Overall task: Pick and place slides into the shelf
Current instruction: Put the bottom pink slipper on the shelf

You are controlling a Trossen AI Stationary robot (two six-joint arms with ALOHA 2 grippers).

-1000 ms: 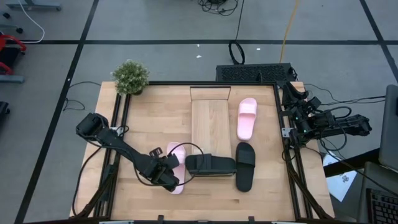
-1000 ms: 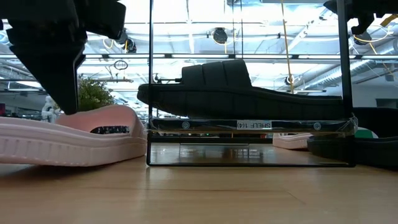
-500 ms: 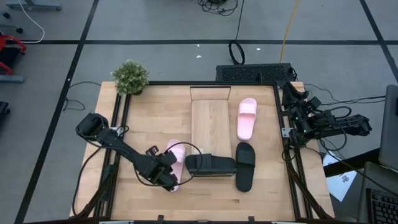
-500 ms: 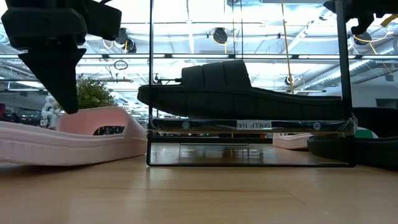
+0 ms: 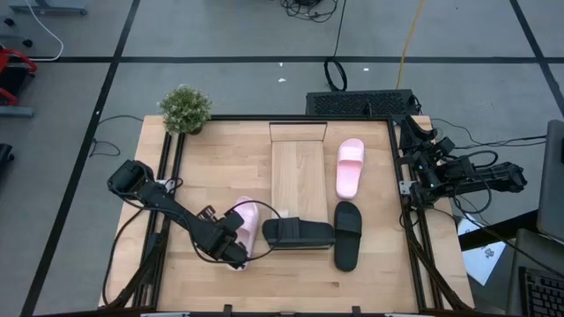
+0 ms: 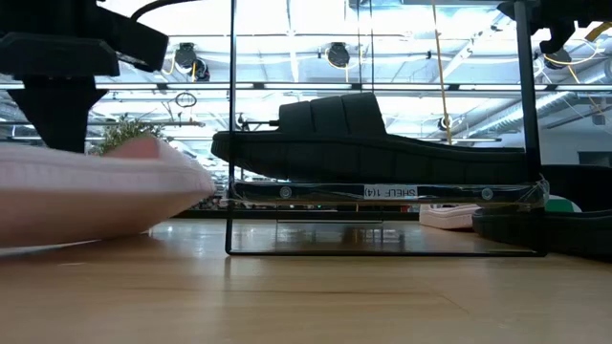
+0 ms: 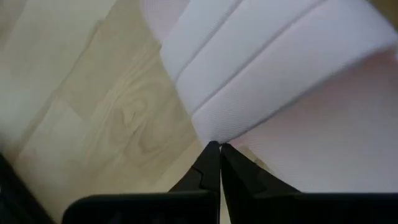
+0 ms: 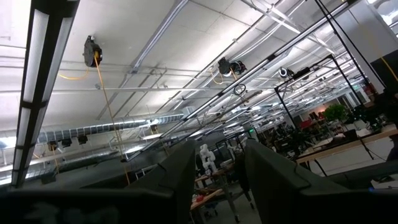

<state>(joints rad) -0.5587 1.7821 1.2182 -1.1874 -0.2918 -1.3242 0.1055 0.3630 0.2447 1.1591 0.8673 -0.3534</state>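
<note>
My left tool [image 5: 231, 246] is pinched narrow on the edge of 1 pale pink slide [image 5: 242, 225]; in the left wrist view my fingertips [image 7: 214, 163] meet right at the rim beside its broad strap [image 7: 267, 68]. In the low view that slide [image 6: 96, 196] is tilted, clear of the table at its near end. My right tool [image 5: 421, 167] rests off the table's right edge, pointing up at the ceiling, its fingers set apart and holding nothing. 1 black slide [image 5: 298, 233] lies crosswise on the near end of the shelf [image 5: 298, 172]. The second black slide [image 5: 346, 234] and the second pink slide [image 5: 350, 167] lie on the wooden table [image 5: 211, 167] just right of the shelf. A small potted plant [image 5: 185, 109] stands at the far left corner.
</note>
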